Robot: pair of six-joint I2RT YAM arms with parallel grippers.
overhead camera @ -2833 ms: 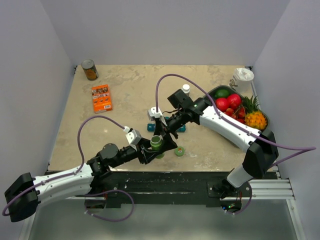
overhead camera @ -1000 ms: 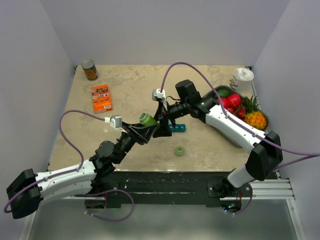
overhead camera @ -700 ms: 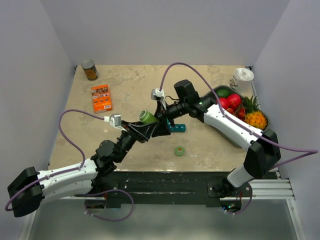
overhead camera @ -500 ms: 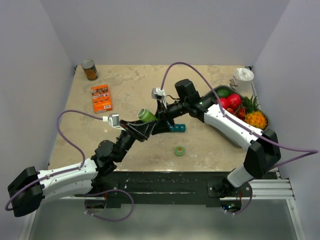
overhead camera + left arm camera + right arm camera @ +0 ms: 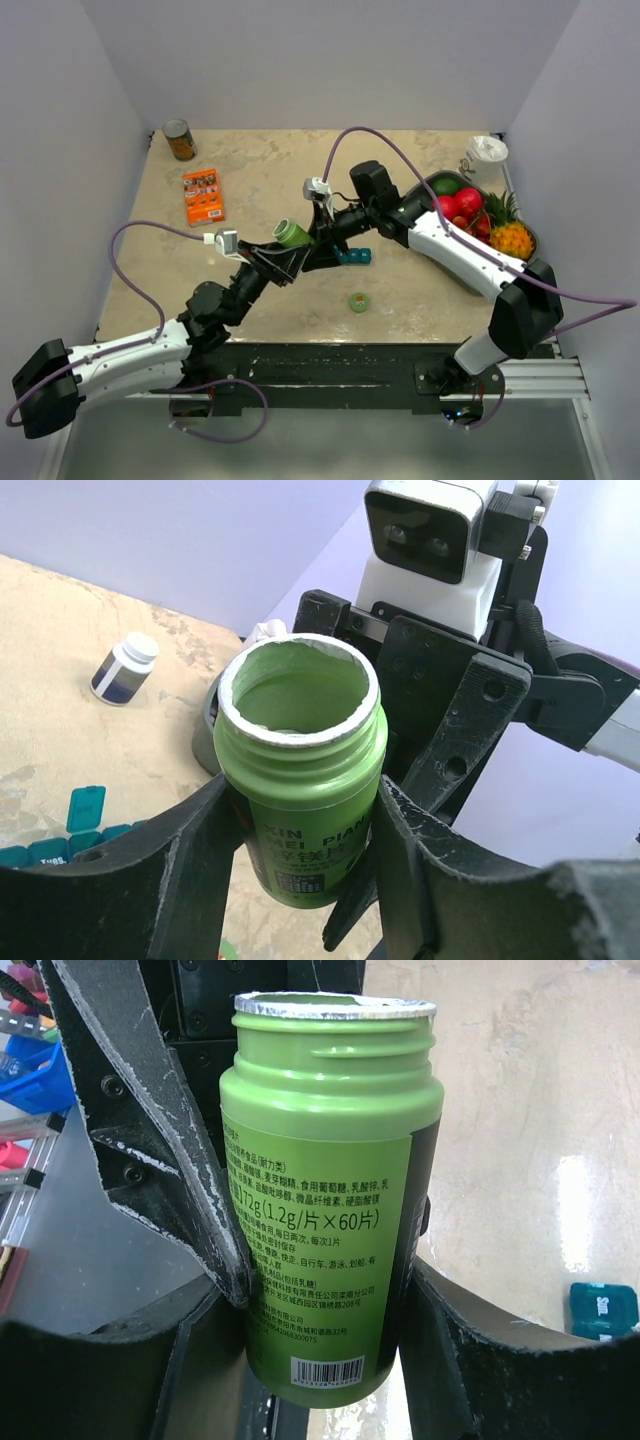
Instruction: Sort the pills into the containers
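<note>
Green cap [image 5: 358,301] lies loose on the tabletop [image 5: 260,160], nearest. Left tool [image 5: 305,820] clamped on open green bottle [image 5: 292,235], which is off the tabletop and tilted. Right tool [image 5: 320,1300] grips the same bottle from the opposite side, a finger on each flank. Teal organiser [image 5: 353,256] on the tabletop just right of the tools, partly hidden, one lid open. Farther: fruit tray [image 5: 432,180] on the right, orange box [image 5: 203,195] and can [image 5: 180,140] on the left.

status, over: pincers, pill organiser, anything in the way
Left pincer and right pincer both shut on open green bottle, mid-air. Teal organiser on table, one lid up. Loose green cap lies apart from it.
</note>
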